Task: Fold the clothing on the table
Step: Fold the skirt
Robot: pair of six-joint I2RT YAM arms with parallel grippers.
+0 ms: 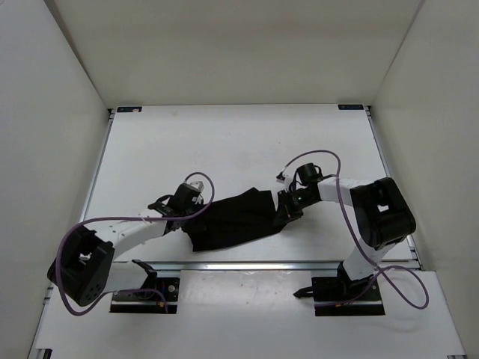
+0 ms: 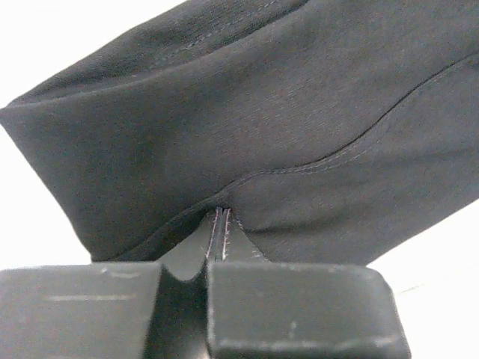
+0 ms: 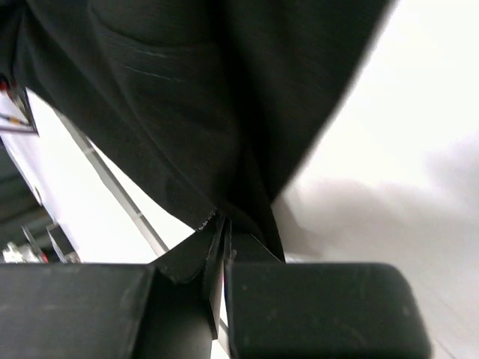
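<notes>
Flat white surface (image 1: 224, 142) carries limp black fabric clothing (image 1: 232, 217) bunched near its front edge, left pincer (image 2: 222, 218) and right pincer (image 3: 223, 224) each clamped on an end. Grasp seems made; next, open both and close them again.

There is one piece of black clothing (image 1: 232, 221) and one white surface (image 1: 224, 142). Two claws are in view: one left claw (image 2: 222, 224) and one right claw (image 3: 223, 228).
</notes>
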